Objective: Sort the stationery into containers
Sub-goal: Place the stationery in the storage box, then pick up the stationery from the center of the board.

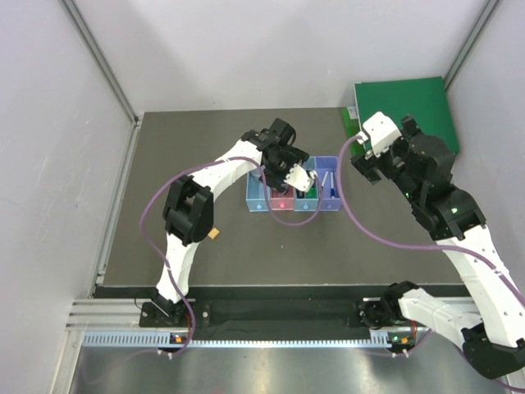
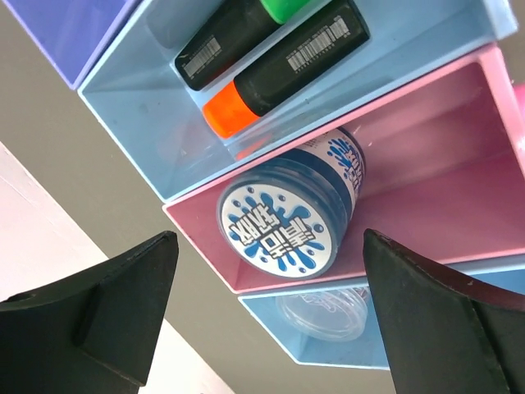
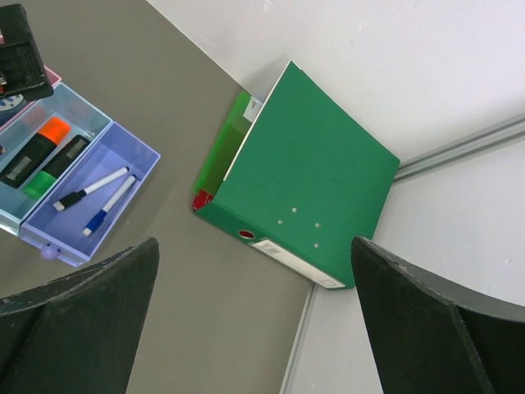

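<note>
On the bench (image 1: 197, 156), a green binder (image 3: 312, 189) is lying far right. The left end effector (image 2: 267, 240) and right end effector (image 3: 254, 243) are hanging spread apart. The blue tin (image 2: 283, 230) is resting in the pink bin (image 2: 443, 164), highlighters (image 2: 303, 53) in the blue bin (image 2: 139, 107) beside it, pens (image 3: 92, 189) in the purple bin (image 3: 135, 160).

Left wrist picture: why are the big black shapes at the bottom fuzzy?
Left wrist view: those are the gripper's own fingers, too near the lens to be sharp; the blue tin is crisp. Right wrist view: same soft fingers, sharp green binder.
</note>
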`<state>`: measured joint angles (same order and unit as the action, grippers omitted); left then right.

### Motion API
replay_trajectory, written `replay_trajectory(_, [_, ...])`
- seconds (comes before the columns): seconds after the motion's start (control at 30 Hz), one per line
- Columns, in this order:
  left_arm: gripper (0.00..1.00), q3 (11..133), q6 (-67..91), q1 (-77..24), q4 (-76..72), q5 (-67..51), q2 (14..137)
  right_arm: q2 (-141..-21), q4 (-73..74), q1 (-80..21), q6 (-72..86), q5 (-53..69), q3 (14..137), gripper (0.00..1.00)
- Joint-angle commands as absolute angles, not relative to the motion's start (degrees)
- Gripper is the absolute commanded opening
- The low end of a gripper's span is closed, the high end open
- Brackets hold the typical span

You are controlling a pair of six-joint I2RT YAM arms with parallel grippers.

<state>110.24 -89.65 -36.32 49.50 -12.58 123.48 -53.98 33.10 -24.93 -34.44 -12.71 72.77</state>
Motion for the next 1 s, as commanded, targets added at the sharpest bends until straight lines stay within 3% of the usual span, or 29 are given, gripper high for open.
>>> replay_trajectory(0.0, [0.99, 113.2, -84.7, -36.1, 48.9, -14.6, 122.5, -52.6, 32.0, -23.6, -33.2, -12.2, 74.9, 1.00])
replay_trajectory(0.27, [0.99, 111.9, -75.6, -34.9, 41.2, -14.4, 114.9, -52.0, 32.5, -23.3, -33.0, -12.0, 75.0, 1.00])
replay_trajectory(0.47, [0.99, 106.8, -76.6, -30.9, 56.9, -15.6, 103.8, -51.5, 32.5, -23.2, -33.0, -11.2, 74.8, 1.00])
replay_trajectory(0.8, [0.98, 61.7, -66.5, -27.2, 52.6, -14.6, 75.9, -51.6, 33.5, -23.2, -32.1, -9.6, 77.3, 1.00])
replay_trajectory(0.97, [0.92, 52.2, -61.7, -27.1, 45.6, -14.2, 72.8, -52.4, 34.5, -23.1, -30.9, -8.9, 79.6, 1.00])
